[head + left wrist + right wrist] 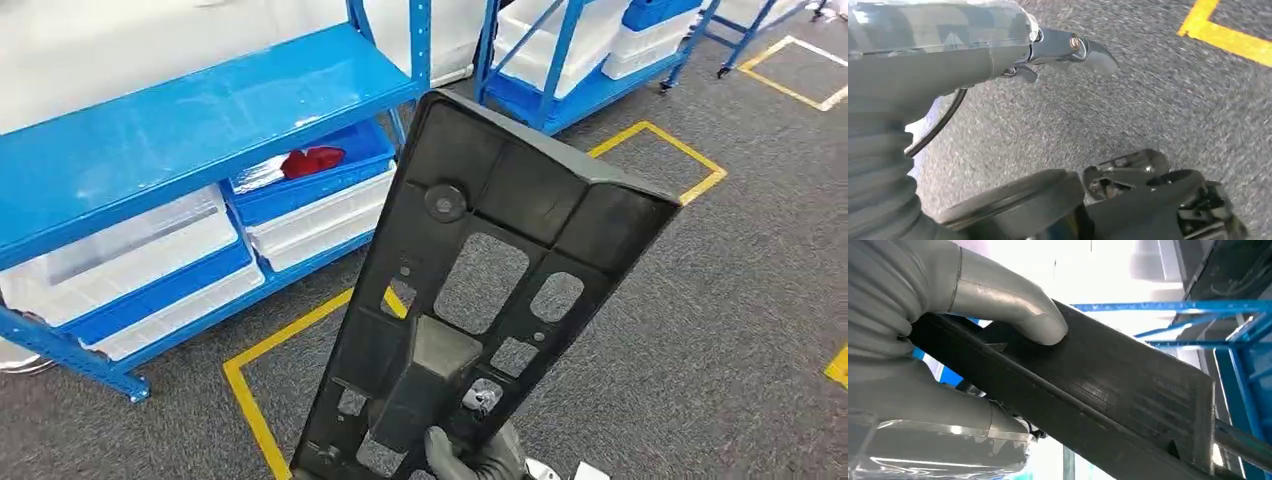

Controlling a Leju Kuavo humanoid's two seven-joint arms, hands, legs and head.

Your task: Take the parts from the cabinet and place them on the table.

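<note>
The right hand [470, 455] grips the black part [480, 290], clear of the blue cabinet [190, 130] (carry step). The left hand [1068, 50] seems empty, though blurred. Next: reaching the table.

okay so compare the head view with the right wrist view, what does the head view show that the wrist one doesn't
Head view alone: the whole black part with its cut-out windows, held up over grey carpet with yellow floor tape, and a red item in a blue bin on the shelves.
Right wrist view alone: the thick grey thumb pressed on the part's edge, close up.
Both: the right hand gripping the part, and the blue shelving.
</note>
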